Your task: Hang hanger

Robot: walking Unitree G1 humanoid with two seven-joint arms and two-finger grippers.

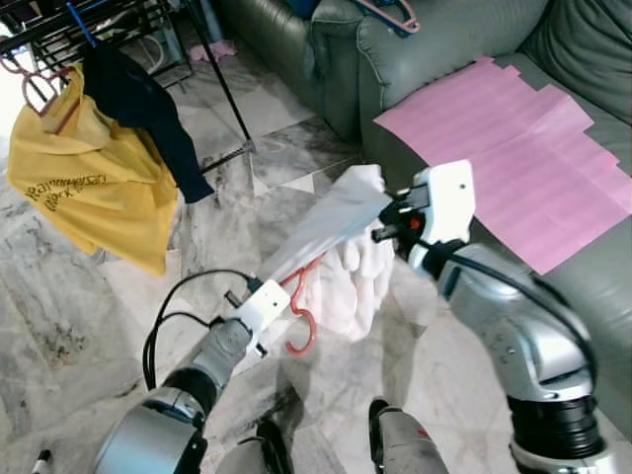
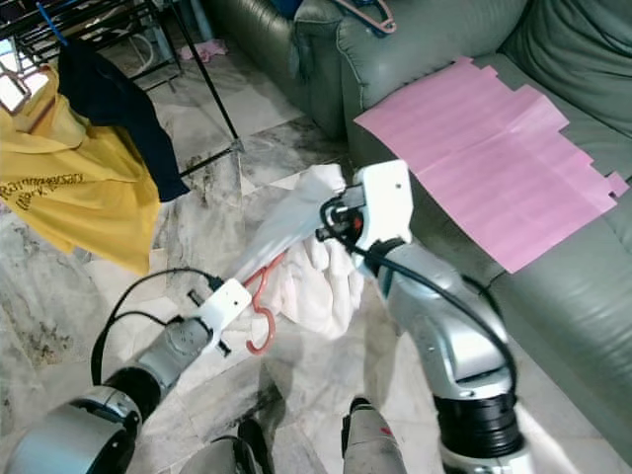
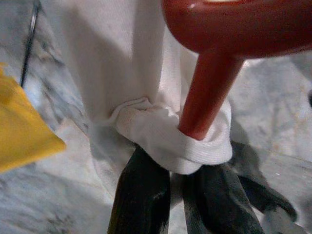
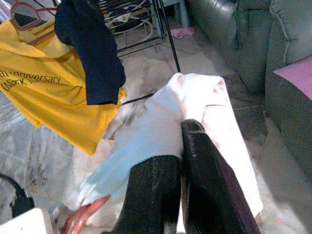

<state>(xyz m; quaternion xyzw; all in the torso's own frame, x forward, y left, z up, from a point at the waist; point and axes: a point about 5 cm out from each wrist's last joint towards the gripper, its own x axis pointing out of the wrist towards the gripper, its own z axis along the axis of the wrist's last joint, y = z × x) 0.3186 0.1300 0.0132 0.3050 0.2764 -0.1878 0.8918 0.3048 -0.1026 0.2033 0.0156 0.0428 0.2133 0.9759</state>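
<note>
Our left gripper [image 3: 178, 195] and right gripper [image 4: 183, 161] both pinch the shirt [image 1: 346, 272] on its hanger [image 1: 301, 321], but the rack [image 1: 212, 74] waits.

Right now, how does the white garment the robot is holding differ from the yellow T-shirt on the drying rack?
The white cloth garment is plain; the yellow printed T-shirt carries dark lettering. The white garment is stretched between the left gripper and right gripper, on a red plastic hanger; the yellow T-shirt hangs from the black metal rack on its pink hanger. Both are on hangers.

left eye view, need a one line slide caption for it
Both claws, left claw and right claw, hold a white garment on a red hanger near the drying rack.
</note>
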